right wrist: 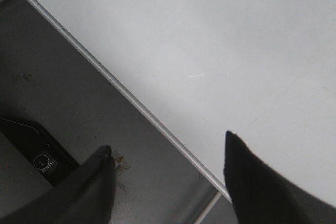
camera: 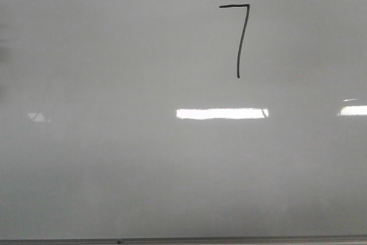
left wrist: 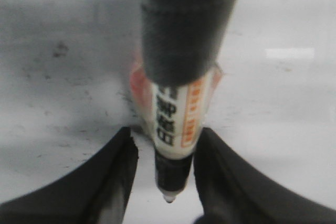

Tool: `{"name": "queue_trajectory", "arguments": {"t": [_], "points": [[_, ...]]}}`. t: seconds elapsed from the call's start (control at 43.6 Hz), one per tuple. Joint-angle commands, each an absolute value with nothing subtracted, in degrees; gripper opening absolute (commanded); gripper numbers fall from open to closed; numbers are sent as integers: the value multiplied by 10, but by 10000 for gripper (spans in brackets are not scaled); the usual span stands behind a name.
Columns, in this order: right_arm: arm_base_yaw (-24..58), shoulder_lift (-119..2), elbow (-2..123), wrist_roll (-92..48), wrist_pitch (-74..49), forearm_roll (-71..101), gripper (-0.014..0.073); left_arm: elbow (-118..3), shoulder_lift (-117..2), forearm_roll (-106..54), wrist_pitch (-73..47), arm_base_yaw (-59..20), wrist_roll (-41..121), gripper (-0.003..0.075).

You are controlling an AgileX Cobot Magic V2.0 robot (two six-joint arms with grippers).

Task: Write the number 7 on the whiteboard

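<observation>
1. A glossy, smooth finish with bright glare patches is shown by the whiteboard (camera: 114,159).
2. Its frame edge (right wrist: 131,100) appears as thin grey metal.
3. The marker (left wrist: 176,124) is wrapped in a printed label.
4. Matt black fingers (right wrist: 257,187) are seen.

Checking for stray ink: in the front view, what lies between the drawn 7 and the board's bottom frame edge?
Only bare whiteboard and a bright glare strip lie below the 7; front view shows no other marks.

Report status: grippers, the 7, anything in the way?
Left gripper shut on marker. Right gripper open, empty. Number 7 complete on whiteboard. No obstruction seen.
</observation>
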State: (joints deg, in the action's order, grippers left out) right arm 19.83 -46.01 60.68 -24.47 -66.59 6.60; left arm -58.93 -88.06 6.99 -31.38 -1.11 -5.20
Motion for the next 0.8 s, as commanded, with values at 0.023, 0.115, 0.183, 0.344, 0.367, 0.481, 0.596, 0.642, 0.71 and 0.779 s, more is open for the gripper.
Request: {"name": "queue_trajectory", "arguments": {"t": [0.023, 0.115, 0.183, 0.344, 0.367, 0.481, 0.596, 0.642, 0.71, 0.779], "points": [[195, -457, 621, -244, -640, 66, 467, -606, -869, 67, -281, -11, -58, 375], [195, -456, 621, -243, -640, 66, 467, -610, -864, 82, -307, -11, -58, 377], [195, -450, 621, -236, -640, 66, 467, -620, -852, 94, -340, -11, -58, 377], [195, -425, 621, -137, -640, 45, 467, -642, -795, 96, -405, -16, -58, 377], [195, -419, 621, -117, -641, 39, 467, -642, -784, 96, -411, -18, -57, 377], [195, -393, 621, -67, -641, 23, 467, -642, -711, 93, -432, -46, -54, 375], [195, -359, 619, -66, -641, 23, 467, -640, -637, 91, -456, -96, -51, 375], [195, -349, 616, -66, -641, 23, 467, -636, -605, 89, -459, -125, -51, 375], [195, -327, 606, -66, -641, 23, 467, -627, -564, 84, -456, -164, -51, 375], [195, -309, 594, -66, -641, 23, 467, -615, -521, 76, -456, -209, -51, 375]]}}
